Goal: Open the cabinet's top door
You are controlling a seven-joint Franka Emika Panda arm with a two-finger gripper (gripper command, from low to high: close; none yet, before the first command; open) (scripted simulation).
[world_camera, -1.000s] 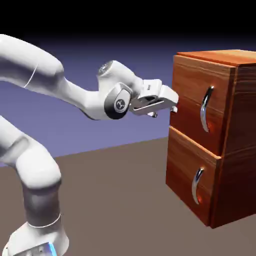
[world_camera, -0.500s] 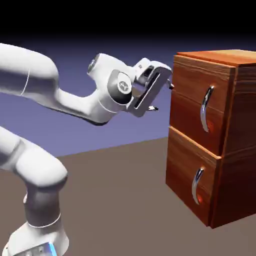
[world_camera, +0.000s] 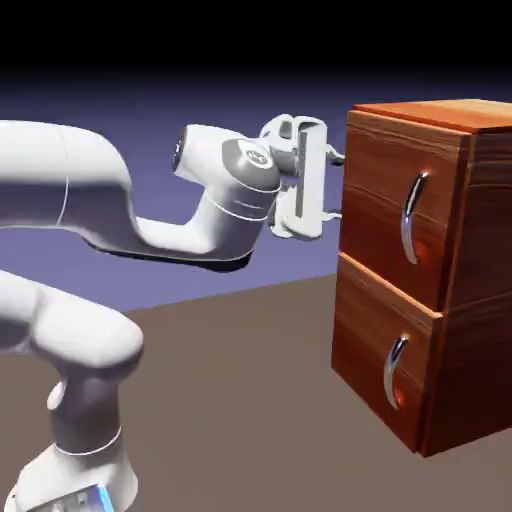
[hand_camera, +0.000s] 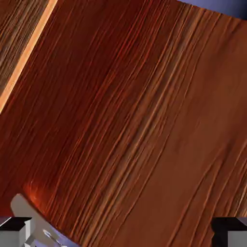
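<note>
1. Gripper (world_camera: pixel 340 187) had swung from slanted to nearly upright, jaws wide open, holding nothing.
2. The top door (world_camera: pixel 385 200) was shut, above the lower door (world_camera: pixel 375 325), seemingly just beyond the fingertips.
3. The wrist badge (world_camera: pixel 258 157) was unreadably small.

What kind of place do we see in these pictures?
Probably a simulated robot workspace: a white Franka Panda arm faces a reddish-brown wood-grain cabinet, with a plain blue-violet backdrop behind them.
</note>
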